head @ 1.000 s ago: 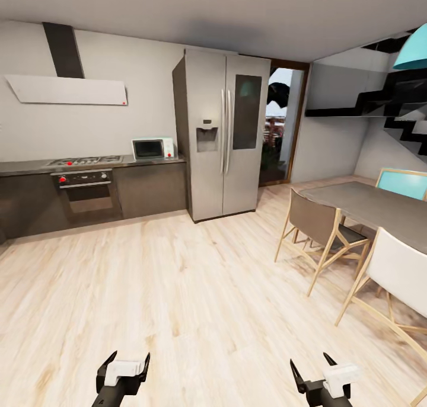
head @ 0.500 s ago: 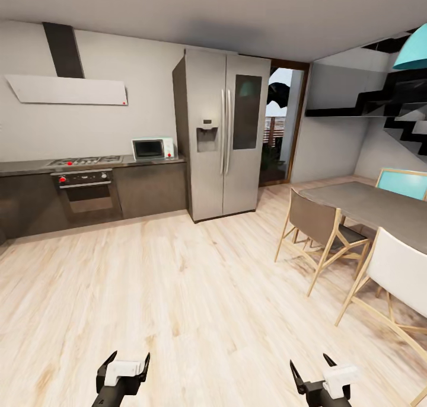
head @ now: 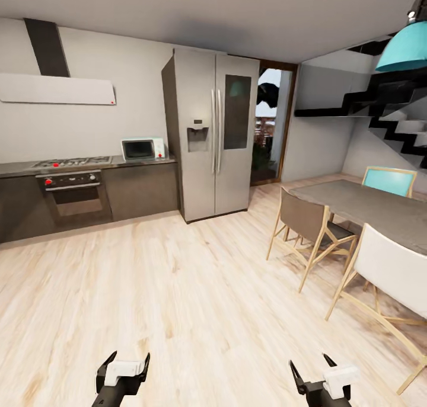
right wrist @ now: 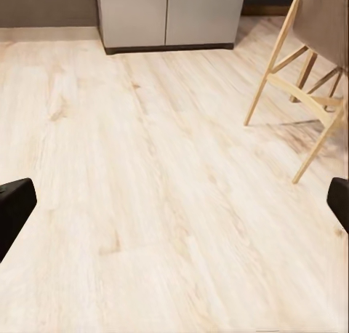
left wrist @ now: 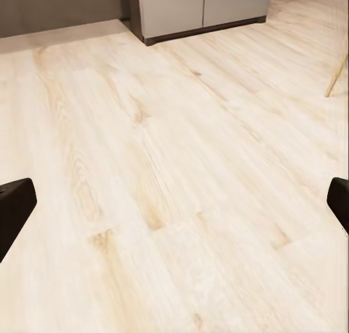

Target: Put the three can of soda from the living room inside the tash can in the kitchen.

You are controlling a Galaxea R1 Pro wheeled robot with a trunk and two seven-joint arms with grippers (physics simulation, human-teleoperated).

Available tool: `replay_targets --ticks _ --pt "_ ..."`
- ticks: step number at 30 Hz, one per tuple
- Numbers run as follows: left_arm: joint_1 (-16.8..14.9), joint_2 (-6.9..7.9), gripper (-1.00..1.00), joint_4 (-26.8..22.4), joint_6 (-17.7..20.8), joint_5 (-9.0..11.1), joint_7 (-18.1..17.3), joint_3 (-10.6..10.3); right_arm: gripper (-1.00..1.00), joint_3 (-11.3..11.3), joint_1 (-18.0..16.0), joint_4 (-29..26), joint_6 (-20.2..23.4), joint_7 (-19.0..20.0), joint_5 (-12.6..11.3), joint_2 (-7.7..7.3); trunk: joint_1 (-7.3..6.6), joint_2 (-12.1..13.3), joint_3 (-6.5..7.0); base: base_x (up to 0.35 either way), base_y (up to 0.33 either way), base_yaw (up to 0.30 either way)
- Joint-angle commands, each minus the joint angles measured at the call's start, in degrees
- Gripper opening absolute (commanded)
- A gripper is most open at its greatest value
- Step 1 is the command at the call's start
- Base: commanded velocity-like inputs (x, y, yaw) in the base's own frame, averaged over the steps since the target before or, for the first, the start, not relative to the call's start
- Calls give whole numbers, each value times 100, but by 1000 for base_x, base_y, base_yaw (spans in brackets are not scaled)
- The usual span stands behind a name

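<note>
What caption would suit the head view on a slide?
Kitchen ahead: steel fridge, oven, microwave, dining table; both open grippers, left and right, held over wooden floor.

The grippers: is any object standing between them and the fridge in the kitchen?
Nothing visible does. Bare wooden floor runs from the open, empty left gripper and right gripper to the fridge; the chairs stand off to the right.

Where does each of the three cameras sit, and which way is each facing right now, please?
Head view: high on the robot, facing the fridge, dining table and both grippers, left, right.
Left wrist view: low, facing wood floor toward the fridge base; open jaws frame it.
Right wrist view: low, facing floor and a chair; open jaws likewise.
All share the fridge.
</note>
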Motion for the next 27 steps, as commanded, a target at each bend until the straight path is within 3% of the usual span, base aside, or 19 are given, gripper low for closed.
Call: replay_targets --ticks 1,20,27 --pt "0 0 100 0 0 0 0 0 100 0 0 0 0 0 0 0 0 0 0 0 0 -236" --pt "0 0 100 -10 4 3 0 0 100 -10 -5 28 8 -9 -7 0 0 0 0 0 26 -247" --pt "0 0 100 -6 9 8 -16 -1 100 -2 -6 122 3 -1 -1 0 0 0 0 0 239 -179"
